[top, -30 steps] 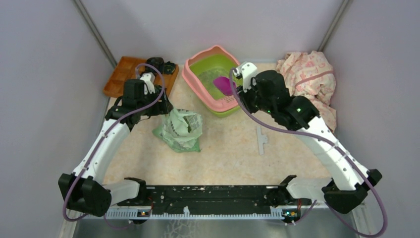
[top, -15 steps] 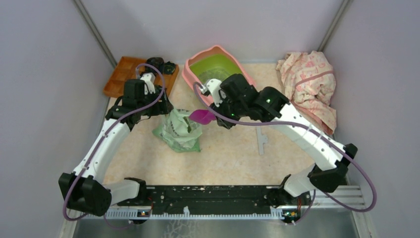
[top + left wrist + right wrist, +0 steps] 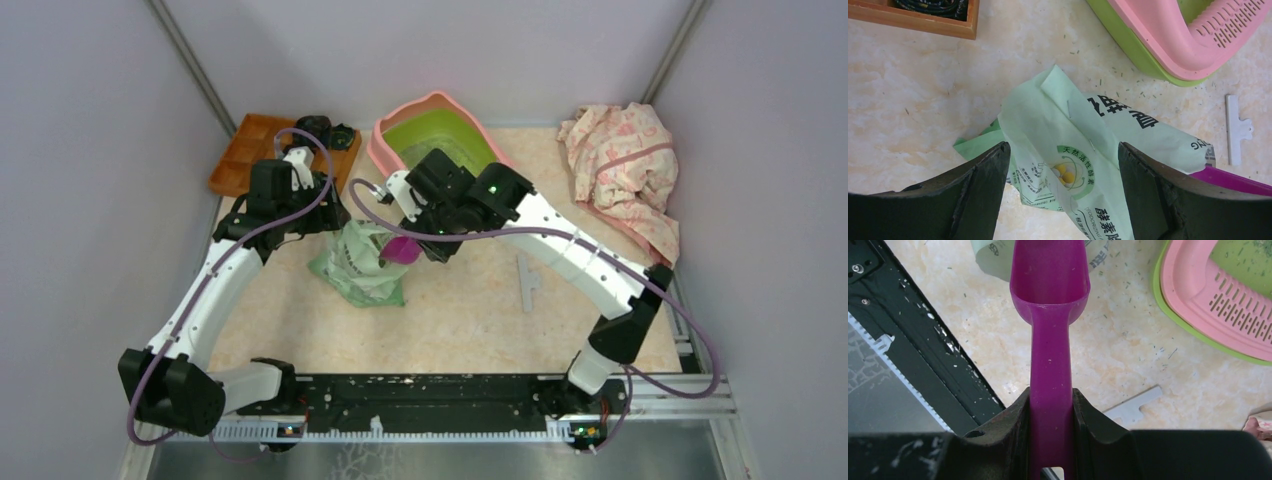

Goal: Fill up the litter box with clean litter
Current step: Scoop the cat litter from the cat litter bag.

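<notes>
Litter box (image 3: 445,135) stands at upper centre of the top view, on the bench (image 3: 470,310). Sparse litter (image 3: 1245,251) speckles its green basin. Right jaws pinch the handle of a purple scoop (image 3: 1050,285), whose bowl is at the edge of the pale green bag (image 3: 362,262). Left jaws are spread wide over that bag.
</notes>
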Controlling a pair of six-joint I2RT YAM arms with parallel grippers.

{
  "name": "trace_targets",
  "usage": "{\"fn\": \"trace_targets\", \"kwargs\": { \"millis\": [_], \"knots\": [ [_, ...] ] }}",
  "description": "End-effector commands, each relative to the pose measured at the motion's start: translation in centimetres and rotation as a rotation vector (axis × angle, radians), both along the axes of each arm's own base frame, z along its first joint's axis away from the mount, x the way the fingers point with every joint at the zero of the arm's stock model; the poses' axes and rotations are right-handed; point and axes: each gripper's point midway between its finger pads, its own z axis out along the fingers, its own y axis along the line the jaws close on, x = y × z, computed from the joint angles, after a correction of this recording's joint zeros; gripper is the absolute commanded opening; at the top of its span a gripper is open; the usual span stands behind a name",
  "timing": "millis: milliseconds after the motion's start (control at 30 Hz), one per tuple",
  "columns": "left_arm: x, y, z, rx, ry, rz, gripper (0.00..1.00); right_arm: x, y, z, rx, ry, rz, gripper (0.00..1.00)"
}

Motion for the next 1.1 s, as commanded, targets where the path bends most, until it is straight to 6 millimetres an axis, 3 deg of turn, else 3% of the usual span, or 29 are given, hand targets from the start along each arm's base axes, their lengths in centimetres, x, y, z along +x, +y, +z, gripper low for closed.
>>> {"fn": "trace_targets", "kwargs": {
  "millis": [0,167,367,767,1067],
  "knots": [
    [0.1,-0.5,1.7,-0.028,-0.051,-0.012,0.84,1.0,1.5,0.6,-0.011,-0.030,0.037,0.00],
    [0.0,-0.6,1.7,-0.031,-0.051,-0.015,0.84,2.0,2.8,-1.5,-0.060,-0.008,0.054,0.00],
    [0.0,-0.5,1.6,-0.026,-0.052,-0.016,0.85,1.8,5.9,-3.8,-0.053,0.076,0.129,0.00],
    [0.1,-0.3,1.4,-0.021,-0.062,-0.009,0.84,0.4,8.9,-8.5,-0.111,0.183,0.204,0.00],
    [-0.1,0.1,1.3,-0.005,-0.062,0.007,0.85,2.0,10.9,-12.2,-0.157,0.188,0.178,0.00]
  ]
}}
